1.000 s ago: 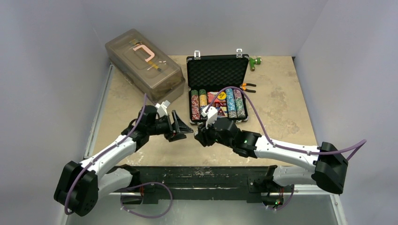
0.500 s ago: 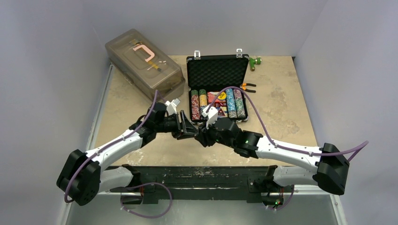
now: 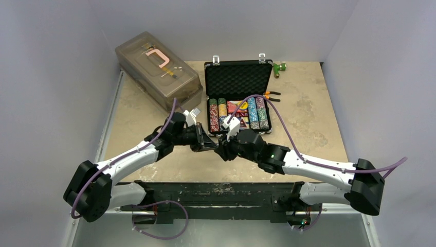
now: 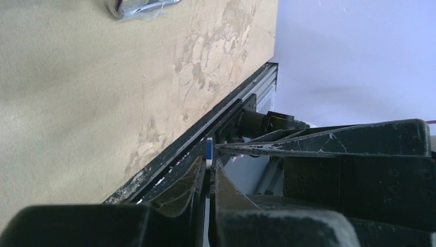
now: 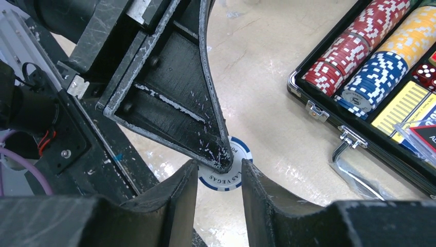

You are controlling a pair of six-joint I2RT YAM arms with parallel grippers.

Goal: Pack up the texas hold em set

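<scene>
Both tools on one poker chip (image 5: 229, 177): left gripper (image 4: 209, 170) pinched shut across its faces, right gripper (image 5: 219, 169) clamped on its rim. Briefcase (image 3: 237, 78) lies open just beyond the right tool's tips. Risk: arms part while both clamp, so chip twists free and drops to table (image 5: 267, 46), short of the case

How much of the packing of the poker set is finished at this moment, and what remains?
Mostly done: chip rows, cards and dice already sit in the open briefcase. In hand: one blue chip, pinched flat by the left fingers and held at its rim by the right fingers, in front of the case. Left: put this chip in, then shut and latch it.
</scene>
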